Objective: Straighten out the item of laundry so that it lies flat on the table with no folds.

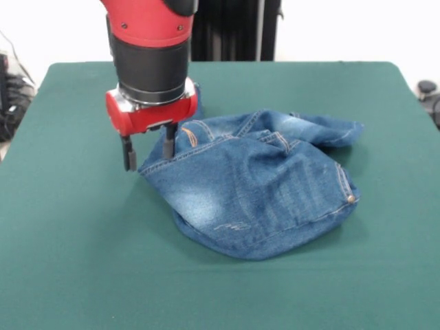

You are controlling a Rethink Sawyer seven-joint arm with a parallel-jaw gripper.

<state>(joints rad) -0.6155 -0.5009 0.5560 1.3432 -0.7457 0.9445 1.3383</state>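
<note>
The item of laundry (261,185), a small pair of blue denim jeans with faded patches and tan stitching, lies crumpled and folded over itself near the middle of the green table (69,261). A copper rivet shows near its right edge. My gripper (148,163) hangs at the jeans' left corner, open. One finger (128,155) stands just left of the cloth, over bare table. The other finger (168,143) rests against the denim's upper left edge. The corner of the cloth lies between the two fingers.
Dark cables (10,96) lie off the table's left edge, and a black object (427,89) sits off its right edge. Wide green surface surrounds the jeans on the left, right and near side.
</note>
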